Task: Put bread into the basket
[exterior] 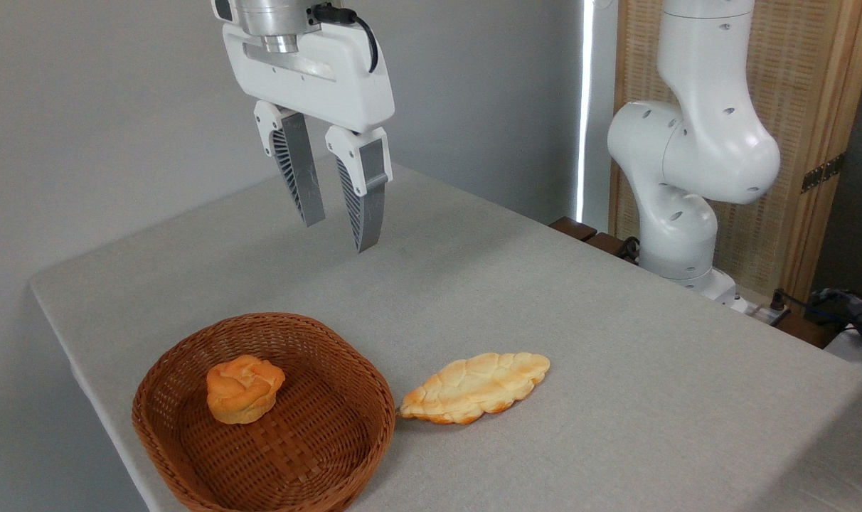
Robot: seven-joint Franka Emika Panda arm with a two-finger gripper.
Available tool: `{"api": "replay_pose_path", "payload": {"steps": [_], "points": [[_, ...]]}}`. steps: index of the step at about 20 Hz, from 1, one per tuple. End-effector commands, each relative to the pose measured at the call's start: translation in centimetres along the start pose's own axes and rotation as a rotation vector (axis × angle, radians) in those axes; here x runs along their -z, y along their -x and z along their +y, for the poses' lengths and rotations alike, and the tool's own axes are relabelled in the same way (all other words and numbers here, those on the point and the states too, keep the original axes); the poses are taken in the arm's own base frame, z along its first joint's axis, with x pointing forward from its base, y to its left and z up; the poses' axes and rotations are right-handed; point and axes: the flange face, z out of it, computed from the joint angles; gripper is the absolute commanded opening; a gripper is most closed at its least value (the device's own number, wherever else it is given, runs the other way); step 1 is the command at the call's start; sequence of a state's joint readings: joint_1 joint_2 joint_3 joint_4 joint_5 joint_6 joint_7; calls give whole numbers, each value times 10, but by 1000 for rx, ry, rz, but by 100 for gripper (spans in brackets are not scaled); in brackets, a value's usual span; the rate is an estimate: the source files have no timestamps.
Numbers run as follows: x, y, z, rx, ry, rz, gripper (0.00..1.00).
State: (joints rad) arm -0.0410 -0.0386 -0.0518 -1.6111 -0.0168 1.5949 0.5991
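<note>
Bread (475,387) lies flat on grey desk (616,370), just right of basket (331,469), left tip at basket rim. Small round orange bun (245,389) sits inside basket, left of centre. Gripper (338,231) hangs high above desk, behind basket, fingers parted, holding nothing. Arm base (687,171) stands at desk's far right edge.

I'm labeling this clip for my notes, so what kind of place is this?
Probably an indoor robot lab or test room: a white robot arm bolted beside a grey-clothed table, its claw open above a wicker basket and a flat bread.
</note>
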Motion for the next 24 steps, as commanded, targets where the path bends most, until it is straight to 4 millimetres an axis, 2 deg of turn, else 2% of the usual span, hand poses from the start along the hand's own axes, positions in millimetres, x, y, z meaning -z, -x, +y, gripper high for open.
{"api": "replay_pose_path", "payload": {"steps": [1, 5, 7, 12, 15, 20, 24], "points": [[2, 5, -5, 24, -1, -5, 100], [2, 17, -10, 40, -5, -6, 100], [0, 26, -6, 23, -20, 10, 100], [-7, 69, -12, -82, -25, 23, 100], [-26, 89, -11, -141, -3, 6, 100], [-66, 98, -5, -212, 18, -14, 100], [-120, 115, -12, -332, 13, -99, 100]]}}
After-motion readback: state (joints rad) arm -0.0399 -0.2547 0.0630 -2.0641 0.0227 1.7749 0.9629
